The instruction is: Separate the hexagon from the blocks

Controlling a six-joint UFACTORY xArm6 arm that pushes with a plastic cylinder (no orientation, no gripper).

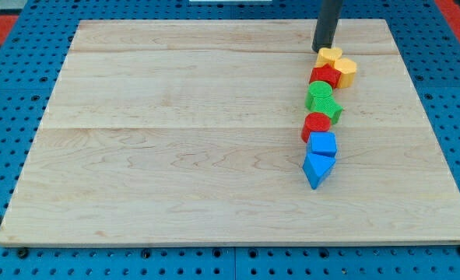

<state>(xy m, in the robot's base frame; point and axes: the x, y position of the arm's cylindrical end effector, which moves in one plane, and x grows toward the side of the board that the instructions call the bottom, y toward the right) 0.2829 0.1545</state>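
My tip [323, 49] sits at the top end of the chain of blocks, just beside the yellow heart [329, 56] — touching it or a hair off, I cannot tell from this angle. I have no fingers to spread or pinch; the rod only pushes.

Below my tip the blocks run in one crowded line toward the view's bottom: the yellow heart, then a red block [324, 76] with a yellow block [346, 71] pressed against its right side, then a green round block [319, 92] and a second green block [330, 109], a lower red block [316, 124], a blue cube [322, 144] and a blue triangle [317, 169].

The hexagon I take to be that yellow block to the lower right of my tip, though its outline is too small to be sure — the red one beside it may have facets as well.

That is the first risk: shoving the wrong piece. The second is the packing. The yellow block touches the red one and lies near the heart, so a push from where I stand would drive the heart into both and slide the whole top of the chain together. A stroke down the line would jam everything tighter. And the board's right edge [428, 109] is not far beyond it, so a hard sideways push could carry it off the wood.
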